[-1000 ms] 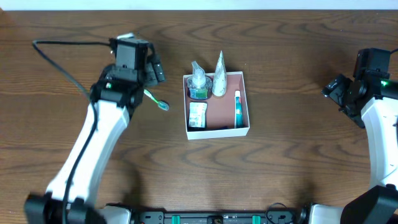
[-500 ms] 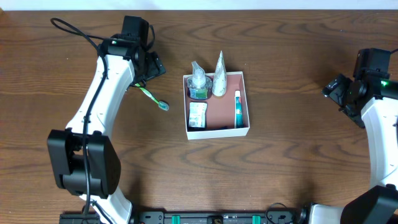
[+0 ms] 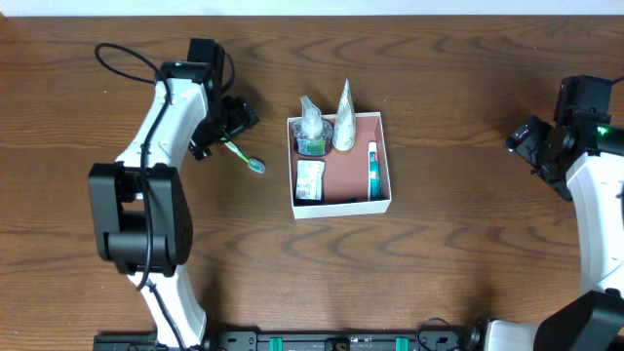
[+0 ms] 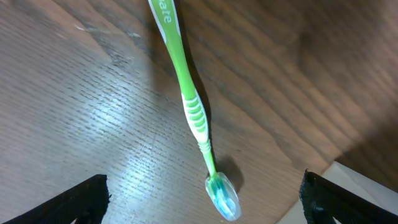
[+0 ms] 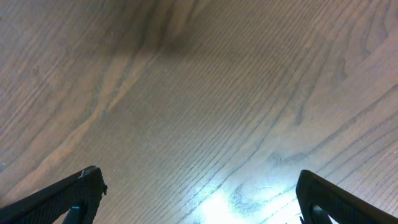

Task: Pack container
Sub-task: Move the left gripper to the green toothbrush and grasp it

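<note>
Packing: part done, by my judgement.

Container (image 3: pixel 341 207), table (image 3: pixel 448 273) centre, holds:
- one capped bottle (image 3: pixel 311 127)
- one cone-shaped pack (image 3: pixel 343 130)
- one small packet (image 3: pixel 309 181)
- one tube (image 3: pixel 372 171) along its right wall

Outstanding: green toothbrush (image 4: pixel 189 106), on the table left of the container.

My left gripper (image 3: pixel 226 132): spread wide, empty, over the toothbrush.

My right gripper (image 5: pixel 199 193): wide, empty, well apart.

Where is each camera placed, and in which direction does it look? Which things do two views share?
Overhead: fixed above the brown wooden table, looking straight down; both white arms show.
Left wrist: on left arm, facing down at the green plastic toothbrush; its black fingertips show.
Right wrist: facing bare wood; its black fingertips show.
Shared: overhead and left wrist both see the toothbrush.
</note>
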You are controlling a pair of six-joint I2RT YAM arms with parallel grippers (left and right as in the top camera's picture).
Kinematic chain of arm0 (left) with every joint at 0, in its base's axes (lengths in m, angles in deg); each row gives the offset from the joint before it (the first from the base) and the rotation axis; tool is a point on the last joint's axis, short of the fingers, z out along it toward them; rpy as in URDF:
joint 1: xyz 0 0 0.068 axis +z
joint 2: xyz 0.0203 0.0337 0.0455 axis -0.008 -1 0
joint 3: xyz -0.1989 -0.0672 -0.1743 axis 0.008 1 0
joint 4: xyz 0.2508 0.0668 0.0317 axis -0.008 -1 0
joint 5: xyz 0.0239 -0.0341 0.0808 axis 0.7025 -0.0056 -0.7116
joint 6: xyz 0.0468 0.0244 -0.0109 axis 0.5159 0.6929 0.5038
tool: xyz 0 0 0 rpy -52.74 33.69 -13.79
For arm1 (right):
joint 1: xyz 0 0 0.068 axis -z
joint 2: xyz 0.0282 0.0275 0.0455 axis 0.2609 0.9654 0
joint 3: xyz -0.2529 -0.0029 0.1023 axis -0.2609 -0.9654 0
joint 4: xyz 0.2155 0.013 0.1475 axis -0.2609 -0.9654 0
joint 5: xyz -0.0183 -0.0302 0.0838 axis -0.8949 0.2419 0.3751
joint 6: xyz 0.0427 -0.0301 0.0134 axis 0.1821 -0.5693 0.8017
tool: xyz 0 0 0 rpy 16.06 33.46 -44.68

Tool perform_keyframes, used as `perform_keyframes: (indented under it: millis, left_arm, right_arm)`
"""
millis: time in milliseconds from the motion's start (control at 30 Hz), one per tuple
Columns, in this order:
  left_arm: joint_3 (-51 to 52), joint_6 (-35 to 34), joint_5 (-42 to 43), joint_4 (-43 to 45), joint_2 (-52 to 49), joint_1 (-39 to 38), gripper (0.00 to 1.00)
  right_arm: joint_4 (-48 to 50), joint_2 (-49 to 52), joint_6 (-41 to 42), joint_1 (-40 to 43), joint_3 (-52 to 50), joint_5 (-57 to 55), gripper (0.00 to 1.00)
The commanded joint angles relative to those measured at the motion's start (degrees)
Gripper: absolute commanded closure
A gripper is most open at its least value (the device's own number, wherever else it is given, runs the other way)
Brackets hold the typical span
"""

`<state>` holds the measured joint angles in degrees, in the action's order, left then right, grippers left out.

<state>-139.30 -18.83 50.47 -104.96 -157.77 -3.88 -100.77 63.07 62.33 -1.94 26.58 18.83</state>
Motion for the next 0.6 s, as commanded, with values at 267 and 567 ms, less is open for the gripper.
perform_keyframes:
  millis: [267,567]
  left_arm:
    - [-0.8,-0.4,-0.5,-0.3,-5.1,0.0,0.02]
    - [-0.7,-0.3,-0.9,-0.5,-7.2,0.0,0.0]
  right_arm:
    - [-0.1,0.3,-0.1,0.3,0.1,-0.2,0.01]
    - [-0.1,0.3,-0.1,0.3,0.1,-0.2,0.01]
